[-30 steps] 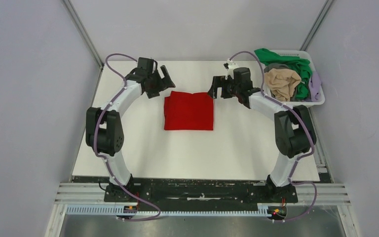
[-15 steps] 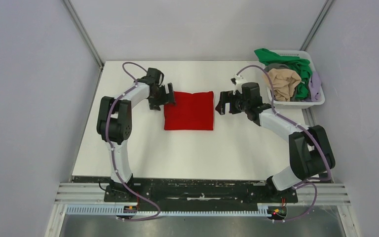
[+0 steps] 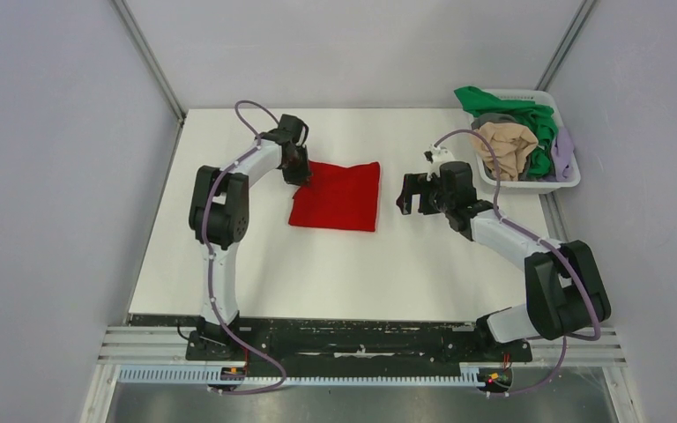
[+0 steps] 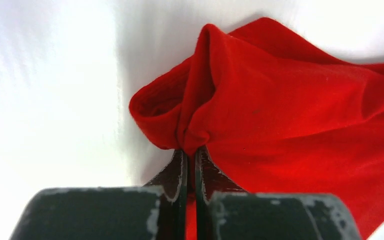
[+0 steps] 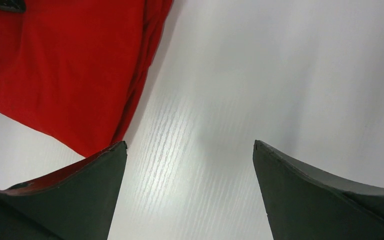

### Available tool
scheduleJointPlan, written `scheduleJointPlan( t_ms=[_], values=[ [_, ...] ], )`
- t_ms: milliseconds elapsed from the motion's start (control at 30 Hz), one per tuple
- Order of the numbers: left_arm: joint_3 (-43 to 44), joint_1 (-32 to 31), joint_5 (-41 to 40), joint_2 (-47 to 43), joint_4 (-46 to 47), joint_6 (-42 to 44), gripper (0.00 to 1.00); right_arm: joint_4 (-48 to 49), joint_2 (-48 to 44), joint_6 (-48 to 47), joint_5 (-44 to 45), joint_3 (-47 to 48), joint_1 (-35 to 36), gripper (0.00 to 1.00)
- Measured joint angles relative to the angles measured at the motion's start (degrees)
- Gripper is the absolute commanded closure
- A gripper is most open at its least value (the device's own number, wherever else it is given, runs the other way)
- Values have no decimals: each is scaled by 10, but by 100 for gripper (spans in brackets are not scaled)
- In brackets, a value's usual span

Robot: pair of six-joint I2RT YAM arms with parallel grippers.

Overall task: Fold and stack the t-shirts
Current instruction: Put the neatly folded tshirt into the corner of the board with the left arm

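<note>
A folded red t-shirt (image 3: 337, 196) lies on the white table near its middle. My left gripper (image 3: 301, 174) is shut on the shirt's far left corner, and in the left wrist view the cloth (image 4: 290, 115) bunches up where the jaws (image 4: 194, 152) pinch it. My right gripper (image 3: 411, 195) hangs open just right of the shirt, over bare table; its wrist view shows the shirt's edge (image 5: 70, 70) to the left of its fingers (image 5: 190, 150). Green (image 3: 538, 123), beige (image 3: 507, 145), grey and lavender (image 3: 566, 150) t-shirts are heaped in the basket.
A white slatted basket (image 3: 554, 183) stands at the table's far right corner, close behind the right arm. Grey walls close in the table on three sides. The arms' bases sit on a black rail (image 3: 353, 339) at the near edge.
My right arm has swung toward the near side. My left gripper has closed on the red shirt's far left corner and skewed the fold. The right gripper has stayed open.
</note>
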Motion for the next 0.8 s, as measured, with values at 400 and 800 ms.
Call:
scheduleJointPlan(
  t_ms=[400,800],
  values=[
    [112,27,-243,36,-52,87,98,19,-5,-10,37,-2,-3,2],
    [328,169,-333,142,-44,197,98,43,19,-31,95,-3,-4,2]
  ],
)
